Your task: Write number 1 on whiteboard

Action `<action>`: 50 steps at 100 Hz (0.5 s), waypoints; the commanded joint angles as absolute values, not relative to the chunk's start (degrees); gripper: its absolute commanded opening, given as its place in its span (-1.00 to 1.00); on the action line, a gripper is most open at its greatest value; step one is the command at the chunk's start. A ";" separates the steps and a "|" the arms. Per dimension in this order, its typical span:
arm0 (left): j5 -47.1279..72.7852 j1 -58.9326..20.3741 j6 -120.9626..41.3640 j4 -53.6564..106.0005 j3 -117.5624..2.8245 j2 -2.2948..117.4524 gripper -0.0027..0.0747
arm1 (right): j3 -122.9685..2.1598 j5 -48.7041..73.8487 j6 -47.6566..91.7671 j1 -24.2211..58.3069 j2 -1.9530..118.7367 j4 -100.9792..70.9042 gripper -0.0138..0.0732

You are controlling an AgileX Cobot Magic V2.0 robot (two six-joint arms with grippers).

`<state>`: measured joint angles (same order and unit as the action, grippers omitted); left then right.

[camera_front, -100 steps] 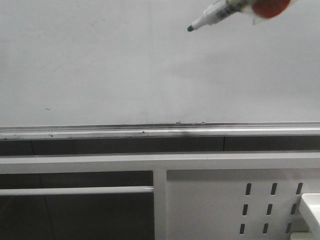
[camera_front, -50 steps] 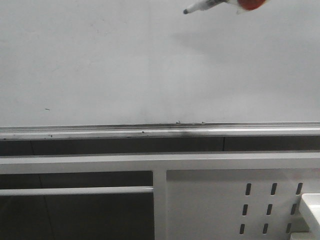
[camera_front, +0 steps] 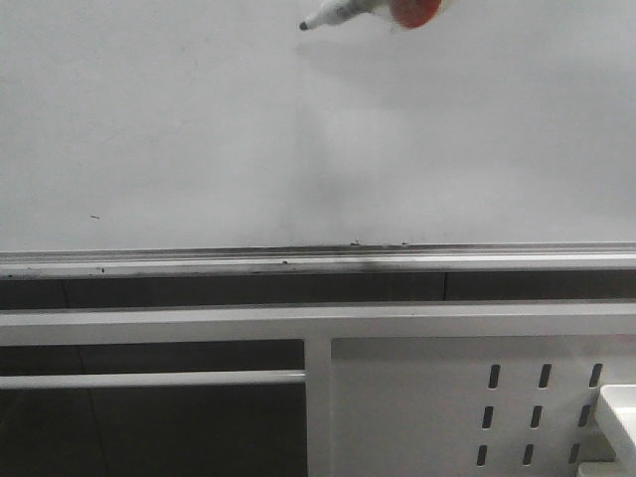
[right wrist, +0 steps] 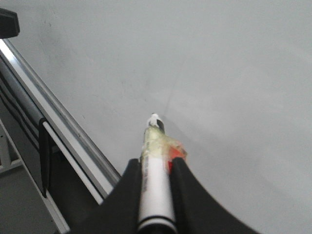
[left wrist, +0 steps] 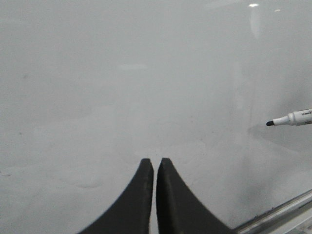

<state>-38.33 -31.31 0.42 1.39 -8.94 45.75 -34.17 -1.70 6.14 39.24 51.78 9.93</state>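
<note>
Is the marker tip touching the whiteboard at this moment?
Cannot tell. In the front view the marker tip overlaps the whiteboard, its shadow offset; no view shows contact or a gap plainly.

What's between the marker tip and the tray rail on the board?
Only bare whiteboard. In the front view the marker tip sits near the top edge, and the surface down to the rail carries no stroke, just a faint smudge and tiny specks.

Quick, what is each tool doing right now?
Left tool: shut, holding nothing.
Right tool: shut on the marker pen.
</note>
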 commanded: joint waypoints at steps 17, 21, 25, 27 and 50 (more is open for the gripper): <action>-44.31 -31.51 0.50 1.95 -10.49 46.13 -0.98 | -36.24 -6.83 6.69 37.98 51.31 10.76 -0.84; -44.31 -31.51 0.50 1.95 -10.49 46.13 -0.98 | -36.24 -6.92 6.69 37.13 51.31 10.76 -0.84; -44.31 -31.51 0.50 1.95 -10.49 46.13 -0.98 | -36.24 -6.92 6.69 36.08 51.31 10.76 -0.84; -44.31 -31.51 0.50 1.95 -10.49 46.13 -0.98 | -36.24 -7.10 6.69 35.54 51.31 10.76 -0.84; -44.31 -31.51 0.50 1.95 -10.49 46.13 -0.98 | -36.24 -8.54 6.69 31.89 51.43 10.76 -0.84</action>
<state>-39.38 -31.31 0.42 1.39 -8.91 45.91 -34.21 -2.74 6.14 33.65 51.78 10.31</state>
